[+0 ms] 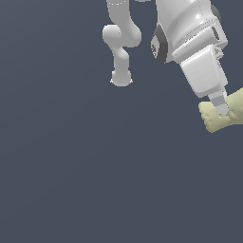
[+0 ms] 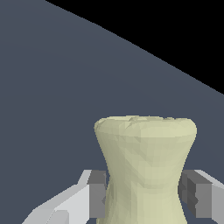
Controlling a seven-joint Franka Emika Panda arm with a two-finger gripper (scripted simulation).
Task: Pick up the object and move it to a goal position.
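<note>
Spool (image 2: 146, 168) sits between the gripper (image 2: 146, 197) fingers (image 2: 97, 194), its narrow waist clamped by both pads, at the exterior view's right edge above the worktop (image 1: 95, 166).

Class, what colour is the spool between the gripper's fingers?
Pale yellow-cream spool, plain; clearest in the wrist view.

Object: we see a pale yellow-cream spool (image 1: 219, 118), a short piece with a narrow waist and flared ends (image 2: 145, 168).
Surface: faceted, matte, one colour all over.
Pose: tilted in the exterior view, its visible flared end pointing toward 8 o'clock.
Place: at about 3 o'clock in the exterior view, cut off by the edge.
</note>
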